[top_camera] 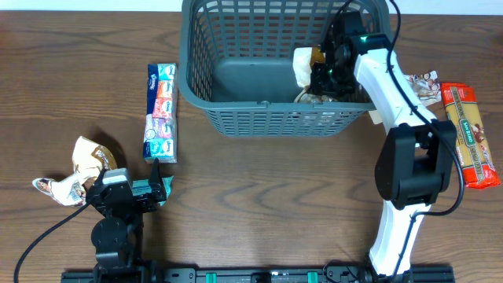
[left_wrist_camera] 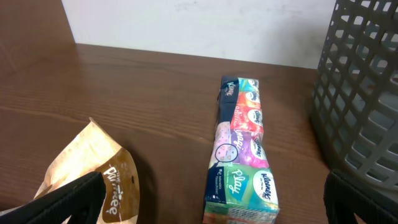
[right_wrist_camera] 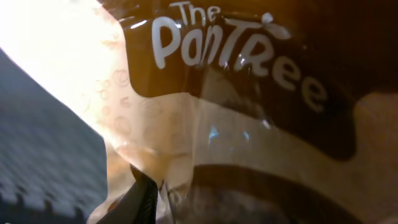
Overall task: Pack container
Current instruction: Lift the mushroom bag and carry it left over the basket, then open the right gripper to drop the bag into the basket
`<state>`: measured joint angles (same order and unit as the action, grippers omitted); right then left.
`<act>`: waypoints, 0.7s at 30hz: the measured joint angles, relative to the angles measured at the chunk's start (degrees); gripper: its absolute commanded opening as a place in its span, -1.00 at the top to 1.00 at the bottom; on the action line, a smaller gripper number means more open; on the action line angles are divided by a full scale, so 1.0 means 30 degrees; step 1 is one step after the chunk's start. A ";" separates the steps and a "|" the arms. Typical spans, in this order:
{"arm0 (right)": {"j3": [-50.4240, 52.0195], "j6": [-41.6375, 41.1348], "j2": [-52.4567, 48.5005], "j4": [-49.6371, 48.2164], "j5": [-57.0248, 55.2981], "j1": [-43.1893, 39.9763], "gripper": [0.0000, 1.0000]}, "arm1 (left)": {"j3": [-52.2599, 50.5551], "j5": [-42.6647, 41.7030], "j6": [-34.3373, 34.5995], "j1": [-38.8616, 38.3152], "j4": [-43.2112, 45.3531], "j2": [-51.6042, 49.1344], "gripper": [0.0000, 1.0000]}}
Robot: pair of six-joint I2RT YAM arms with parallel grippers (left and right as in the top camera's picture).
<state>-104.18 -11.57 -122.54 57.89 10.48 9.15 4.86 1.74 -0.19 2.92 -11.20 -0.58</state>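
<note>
The container point(top_camera: 267, 122) is a dark grey slotted basket at the table's far middle; its wall also shows in the left wrist view as the container point(left_wrist_camera: 367, 87). My right gripper point(top_camera: 324, 77) reaches down inside it at the right end, against a cream and brown snack packet point(top_camera: 304, 64). In the right wrist view this "The Pantree" packet point(right_wrist_camera: 249, 124) fills the frame and lies against one dark finger point(right_wrist_camera: 144, 200); the other finger is hidden. My left gripper point(top_camera: 159, 185) rests open near the front left, nothing between its fingers point(left_wrist_camera: 68, 199).
A long tissue pack point(top_camera: 161, 114) point(left_wrist_camera: 242, 149) lies left of the basket. One crumpled snack packet lies at the far left, close to my left finger. An orange-red packet point(top_camera: 471, 134) and another packet point(top_camera: 424, 82) lie right.
</note>
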 measured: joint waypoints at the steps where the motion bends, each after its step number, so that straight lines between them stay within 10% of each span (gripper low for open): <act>1: 0.0000 0.0036 0.0000 0.0022 0.0007 0.0007 0.21 | 0.0000 0.0000 0.0000 0.0000 0.0000 0.0000 -0.97; 7: 0.0000 0.0197 0.0000 0.0182 -0.0066 0.0007 -0.99 | 0.0000 0.0000 0.0000 0.0000 0.0000 0.0000 -0.97; 14: -0.0918 0.0532 -0.0029 0.1668 -0.0102 0.0007 -0.98 | 0.0000 0.0000 0.0000 0.0000 0.0000 0.0000 -0.97; 21: -0.8969 0.0590 -0.0226 0.4845 -0.0160 0.0007 -0.98 | 0.0000 0.0000 0.0000 0.0000 0.0007 0.0000 -0.97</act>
<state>-131.09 -9.80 -123.22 72.42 10.00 9.17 4.86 1.74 -0.19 2.92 -11.18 -0.58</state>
